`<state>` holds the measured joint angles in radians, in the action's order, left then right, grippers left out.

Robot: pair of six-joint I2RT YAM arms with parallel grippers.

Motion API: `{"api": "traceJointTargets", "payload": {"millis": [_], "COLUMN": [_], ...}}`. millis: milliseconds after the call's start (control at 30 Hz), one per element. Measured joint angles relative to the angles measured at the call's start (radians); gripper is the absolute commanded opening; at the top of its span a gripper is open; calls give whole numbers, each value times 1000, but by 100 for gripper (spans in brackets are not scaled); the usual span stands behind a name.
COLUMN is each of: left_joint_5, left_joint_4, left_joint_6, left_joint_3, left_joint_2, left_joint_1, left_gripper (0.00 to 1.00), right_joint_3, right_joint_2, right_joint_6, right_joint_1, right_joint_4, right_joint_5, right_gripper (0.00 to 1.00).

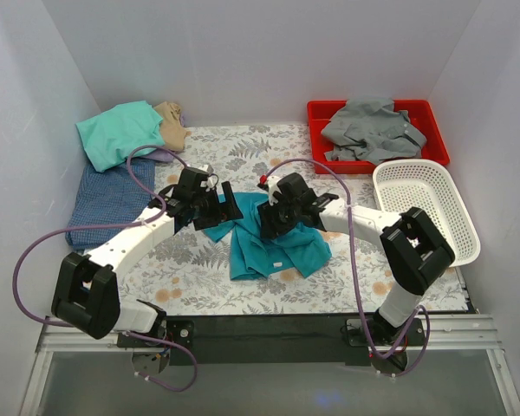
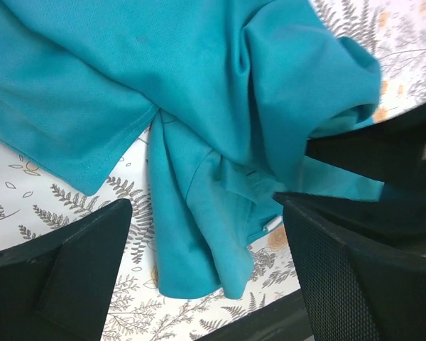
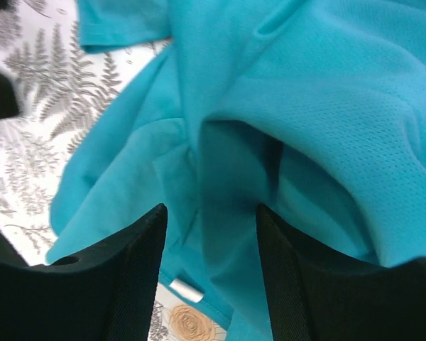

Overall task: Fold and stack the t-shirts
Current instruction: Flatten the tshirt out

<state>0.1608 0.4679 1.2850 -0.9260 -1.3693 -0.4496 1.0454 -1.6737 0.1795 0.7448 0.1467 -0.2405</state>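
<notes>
A deep-teal t-shirt (image 1: 264,251) lies crumpled in the middle of the fern-print table. My left gripper (image 1: 221,211) is at the shirt's left edge. In the left wrist view (image 2: 206,263) its jaws are wide open, with bunched teal folds (image 2: 199,92) between and beyond them. My right gripper (image 1: 274,225) is over the shirt's upper middle. In the right wrist view (image 3: 209,234) it is open, close above the teal cloth (image 3: 312,106), gripping nothing. Mint green (image 1: 117,134), tan (image 1: 172,121) and blue-checked (image 1: 108,199) shirts lie at the back left. A grey one (image 1: 368,130) lies in the tray.
The red tray (image 1: 438,143) stands at the back right, with the white mesh basket (image 1: 464,221) in front of it. White walls close in the left, back and right sides. The right gripper's black body (image 2: 383,153) shows close by in the left wrist view.
</notes>
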Motion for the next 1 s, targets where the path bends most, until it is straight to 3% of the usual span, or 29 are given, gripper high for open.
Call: {"api": "traceJointTargets", "payload": {"millis": [33, 67, 133, 333, 500, 633, 833, 1000], "left_joint_5": [-1, -3, -3, 5, 6, 28, 154, 304], "left_joint_4": [-2, -10, -21, -28, -34, -53, -135, -186], "left_joint_6": [3, 5, 6, 6, 1, -12, -46, -69], "left_joint_3": [1, 1, 1, 2, 2, 2, 2, -19], "left_joint_2": [11, 24, 29, 17, 30, 70, 82, -52], "left_joint_1": [0, 0, 0, 0, 0, 1, 1, 0], "left_gripper": [87, 87, 87, 87, 88, 87, 88, 88], "right_joint_3": [1, 3, 6, 73, 205, 367, 404, 396], "right_joint_2": [-11, -23, -45, -27, 150, 221, 126, -27], "right_joint_6": [-2, -4, -16, -35, -99, -151, -186, -196], "right_joint_1": [2, 3, 3, 4, -6, -100, -225, -237], "right_joint_4": [0, 0, 4, 51, 115, 94, 68, 102], "right_joint_5": [9, 20, 44, 108, 335, 442, 526, 534], "right_gripper": [57, 34, 2, 1, 1, 1, 1, 1]}}
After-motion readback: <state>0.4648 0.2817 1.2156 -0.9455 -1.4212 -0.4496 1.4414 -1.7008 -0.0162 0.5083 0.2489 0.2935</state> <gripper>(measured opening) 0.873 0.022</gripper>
